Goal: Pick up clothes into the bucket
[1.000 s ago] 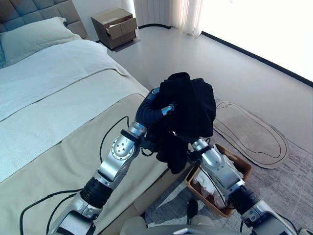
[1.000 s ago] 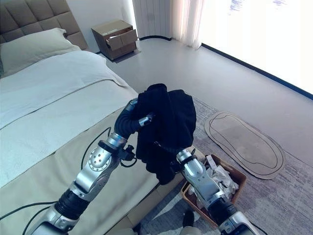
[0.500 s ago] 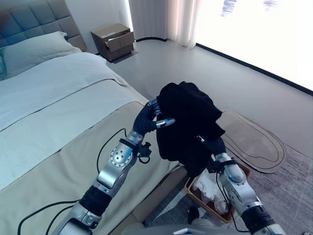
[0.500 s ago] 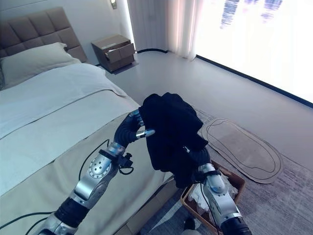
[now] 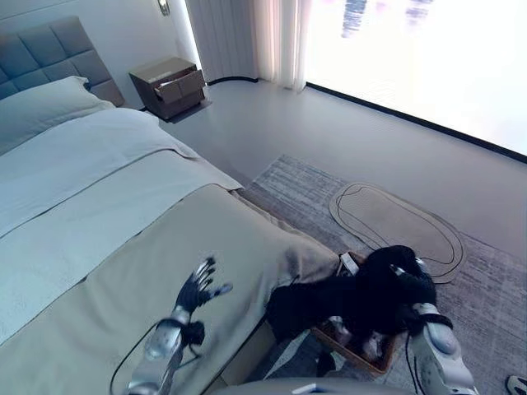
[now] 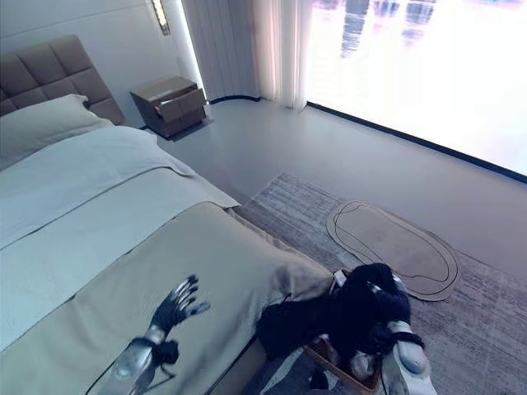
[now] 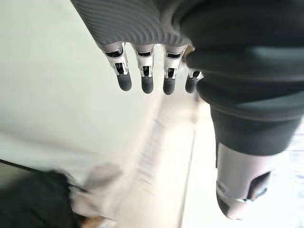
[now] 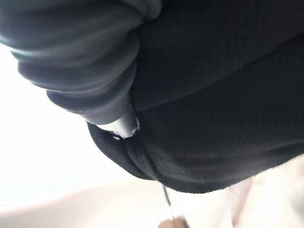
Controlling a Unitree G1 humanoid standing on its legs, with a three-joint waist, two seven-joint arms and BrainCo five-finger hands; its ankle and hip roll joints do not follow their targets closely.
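The left hand [image 5: 198,286] has let go, fingers spread, so the black garment [image 5: 362,296] now drops over the basket [image 5: 350,352]; right hand [image 5: 412,284] buried, grip unclear.

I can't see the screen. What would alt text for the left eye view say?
A robot's right hand lowers a black garment over a brown basket beside a bed. Its left hand, fingers spread, hovers above the bedcover.

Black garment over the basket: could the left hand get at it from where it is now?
Probably not without moving. The left hand hovers open above the bed, while the black garment hangs past the bed's corner over the basket, at the right hand.
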